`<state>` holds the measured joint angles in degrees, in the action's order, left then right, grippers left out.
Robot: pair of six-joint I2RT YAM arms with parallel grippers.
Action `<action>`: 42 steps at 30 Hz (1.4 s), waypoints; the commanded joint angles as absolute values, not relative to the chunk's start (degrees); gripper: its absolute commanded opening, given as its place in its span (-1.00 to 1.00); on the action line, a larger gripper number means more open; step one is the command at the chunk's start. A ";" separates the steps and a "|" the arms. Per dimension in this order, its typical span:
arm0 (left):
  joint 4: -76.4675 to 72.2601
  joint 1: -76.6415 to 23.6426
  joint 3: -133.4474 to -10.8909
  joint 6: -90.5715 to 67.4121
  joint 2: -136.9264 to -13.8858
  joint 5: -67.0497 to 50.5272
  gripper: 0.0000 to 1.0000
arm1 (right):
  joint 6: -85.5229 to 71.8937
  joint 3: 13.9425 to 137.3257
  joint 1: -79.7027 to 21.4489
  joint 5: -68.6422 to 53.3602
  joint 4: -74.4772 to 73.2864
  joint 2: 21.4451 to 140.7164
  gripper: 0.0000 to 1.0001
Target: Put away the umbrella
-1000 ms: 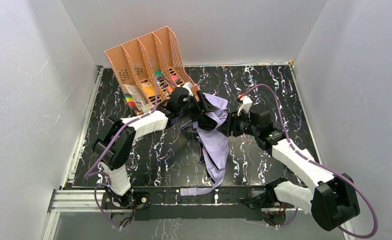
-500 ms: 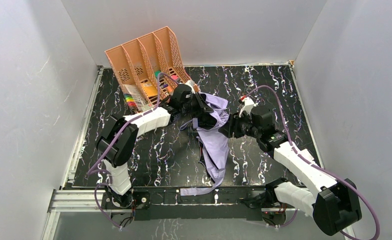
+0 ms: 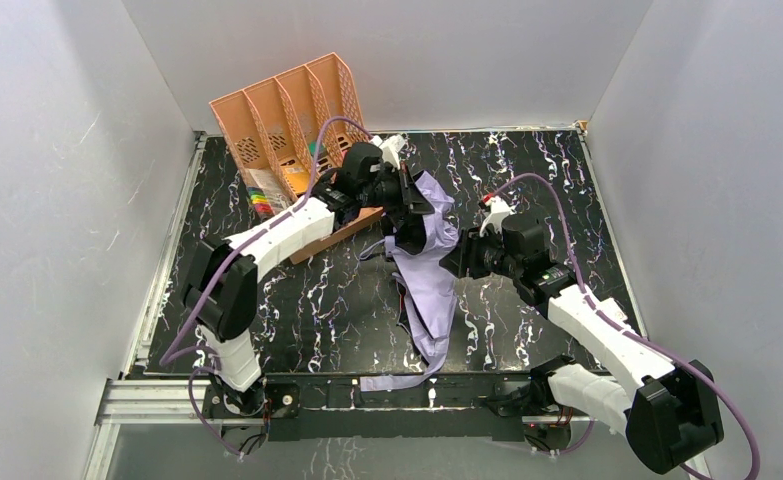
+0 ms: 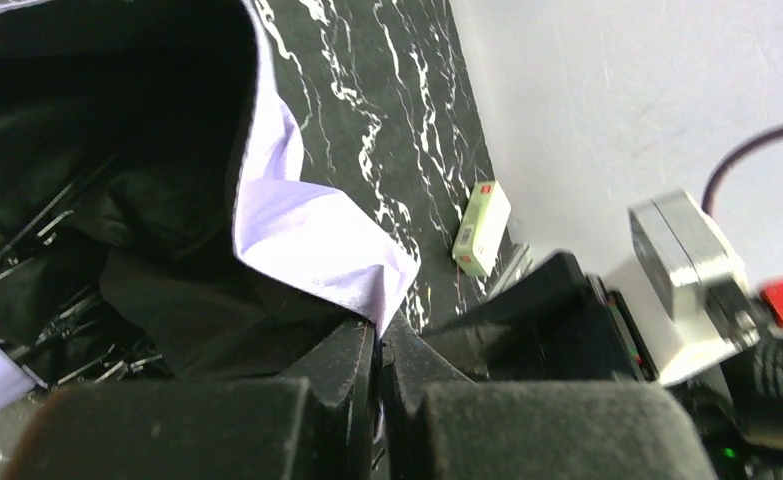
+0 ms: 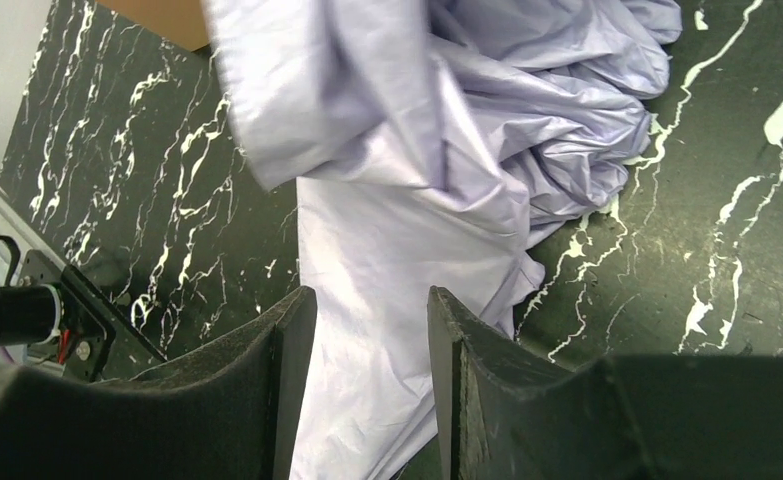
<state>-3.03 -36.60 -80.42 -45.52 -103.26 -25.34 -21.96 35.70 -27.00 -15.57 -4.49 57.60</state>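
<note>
The umbrella point(image 3: 429, 285) lies crumpled in pale lavender folds mid-table, and its long strap point(image 3: 399, 381) trails to the near edge. My left gripper point(image 3: 414, 205) is at the fabric's far end. In the left wrist view the left gripper point(image 4: 379, 335) is shut on a corner of the lavender canopy point(image 4: 312, 235), with dark lining and thin ribs point(image 4: 57, 225) showing beneath. My right gripper point(image 3: 457, 262) sits just right of the bundle. From the right wrist, that gripper point(image 5: 372, 305) stands open above the umbrella fabric point(image 5: 397, 230), apart from it.
A peach file organiser point(image 3: 287, 115) leans at the back left, with coloured markers point(image 3: 261, 201) at its base and a brown edge point(image 3: 352, 221) under my left arm. A small white box point(image 4: 482, 228) lies by the right wall. White walls enclose the table.
My left gripper has shut on the canopy's corner and moved toward the back, lifting the fabric. My right arm has drawn back slightly to the right, still open.
</note>
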 commanded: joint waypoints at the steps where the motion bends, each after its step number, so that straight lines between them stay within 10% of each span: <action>1: 3.65 -36.47 -82.18 -39.05 -95.96 -32.09 -1.00 | -23.35 35.45 -26.55 -12.39 -4.83 55.95 0.05; 11: 6.22 -37.86 -78.25 -35.25 -88.94 -37.60 -1.00 | -23.86 36.54 -26.48 -10.54 -6.13 56.46 0.05; 21: 6.01 -50.13 -66.83 -34.61 -83.63 -28.65 -0.57 | -25.64 39.10 -26.34 -2.10 -11.55 55.08 0.07; 32: -6.65 -59.69 -50.10 -39.92 -79.38 -18.52 -0.75 | -28.29 38.83 -26.10 2.70 -14.73 51.59 0.09; 42: -17.68 -64.42 -41.48 -43.35 -83.81 -17.01 -0.05 | -26.13 38.14 -26.03 -5.81 -10.35 48.40 0.15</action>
<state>-12.27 -63.31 -42.87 -41.80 -82.78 -18.00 -27.16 36.38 -26.26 -1.74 -14.61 50.09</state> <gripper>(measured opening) 0.455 0.575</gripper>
